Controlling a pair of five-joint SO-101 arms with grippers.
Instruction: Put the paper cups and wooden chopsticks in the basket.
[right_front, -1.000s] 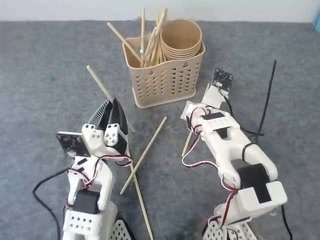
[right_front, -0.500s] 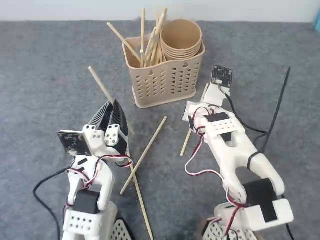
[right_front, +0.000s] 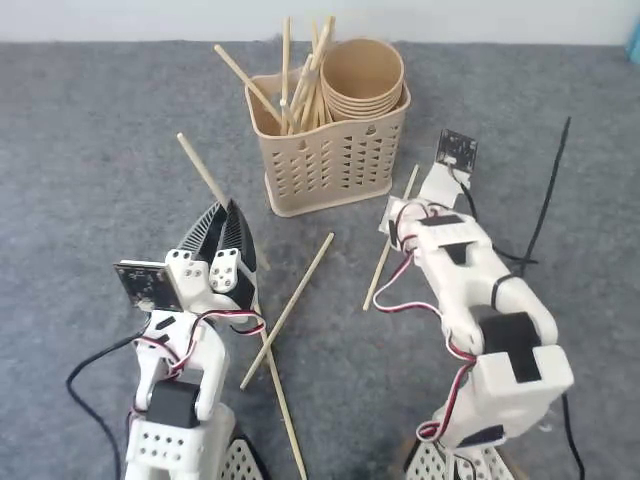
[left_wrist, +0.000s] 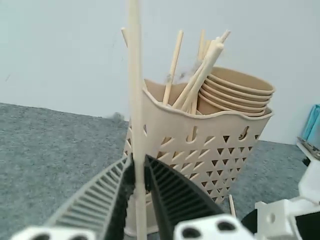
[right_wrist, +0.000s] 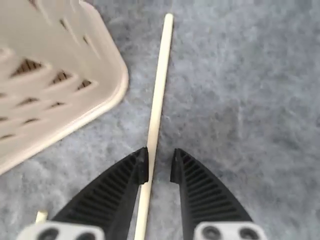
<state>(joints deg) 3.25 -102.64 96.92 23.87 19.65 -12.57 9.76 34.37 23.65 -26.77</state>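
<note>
A beige basket (right_front: 325, 160) at the back holds stacked paper cups (right_front: 362, 72) and several wooden chopsticks (right_front: 300, 85). My left gripper (right_front: 228, 212) hovers in front of the basket, shut on a chopstick (right_front: 200, 165) that sticks out past its tips; in the left wrist view that chopstick (left_wrist: 134, 75) rises between the gripper (left_wrist: 139, 165) fingers. Just right of the basket, my right gripper (right_wrist: 160, 157) is low over the carpet and narrowly open. A chopstick (right_wrist: 157, 95) lies along the inner edge of one finger; in the high view this chopstick (right_front: 392, 235) lies beside the arm.
Two more chopsticks lie on the grey carpet between the arms, one slanted (right_front: 290, 308) and one running toward the front edge (right_front: 283, 405). The basket's corner (right_wrist: 65, 85) is close beside the right gripper. A black cable (right_front: 540, 200) trails at the right.
The right arm has swung rightward and forward, and more of the chopstick beside it now shows. The left arm and its chopstick have barely moved.
</note>
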